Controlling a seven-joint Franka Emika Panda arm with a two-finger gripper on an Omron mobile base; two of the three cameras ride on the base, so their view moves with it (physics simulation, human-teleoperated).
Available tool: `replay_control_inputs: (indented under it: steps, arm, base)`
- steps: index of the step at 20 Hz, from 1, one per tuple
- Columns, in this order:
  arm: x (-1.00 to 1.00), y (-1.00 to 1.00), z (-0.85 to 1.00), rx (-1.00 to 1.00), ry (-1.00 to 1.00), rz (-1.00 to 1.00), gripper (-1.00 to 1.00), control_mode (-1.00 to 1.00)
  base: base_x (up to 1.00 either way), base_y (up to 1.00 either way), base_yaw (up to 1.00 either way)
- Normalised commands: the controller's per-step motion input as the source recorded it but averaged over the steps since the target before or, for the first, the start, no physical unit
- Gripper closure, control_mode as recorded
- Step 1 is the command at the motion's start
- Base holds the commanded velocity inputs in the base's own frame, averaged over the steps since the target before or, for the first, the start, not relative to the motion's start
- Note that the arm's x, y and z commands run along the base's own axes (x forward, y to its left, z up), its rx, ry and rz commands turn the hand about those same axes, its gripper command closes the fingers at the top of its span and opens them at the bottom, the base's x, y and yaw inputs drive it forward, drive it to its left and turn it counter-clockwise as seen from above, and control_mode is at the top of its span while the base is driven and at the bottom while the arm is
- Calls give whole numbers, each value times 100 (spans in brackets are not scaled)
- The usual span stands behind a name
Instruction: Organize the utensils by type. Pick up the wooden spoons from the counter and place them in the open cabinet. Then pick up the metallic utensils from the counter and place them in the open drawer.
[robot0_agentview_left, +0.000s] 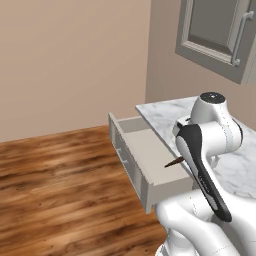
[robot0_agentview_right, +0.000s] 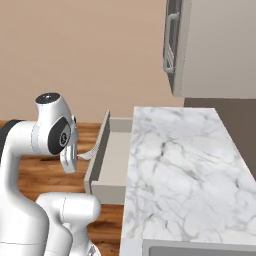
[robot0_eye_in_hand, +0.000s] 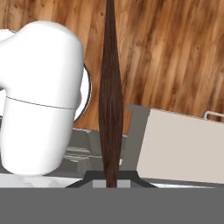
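You see the gripper (robot0_eye_in_hand: 112, 183) clamped on the dark-handled utensil (robot0_eye_in_hand: 111, 100) above the open drawer (robot0_agentview_left: 150, 155), which projects from the marble counter (robot0_agentview_right: 180, 165) over wooden floor (robot0_agentview_left: 55, 185).

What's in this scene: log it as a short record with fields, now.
scene: simulated kitchen, wood floor
end effector: shut on the dark-handled utensil
dark-handled utensil: handle runs straight out from the end effector; its brown tip pokes out over the drawer in the left base view
drawer: pulled open, inside looks bare
counter: white marble, beside the drawer
cabinet: on the wall above the counter
pending: utensil not yet in the drawer
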Motion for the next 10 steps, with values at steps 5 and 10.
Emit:
replay_control_inputs:
  steps: [5,10]
  arm:
    - [59,-32,-9,0,6,0,100,-100]
    - [70,-8,-27,0,9,-12,100,-100]
  base:
    - [0,0,0]
    - [0,0,0]
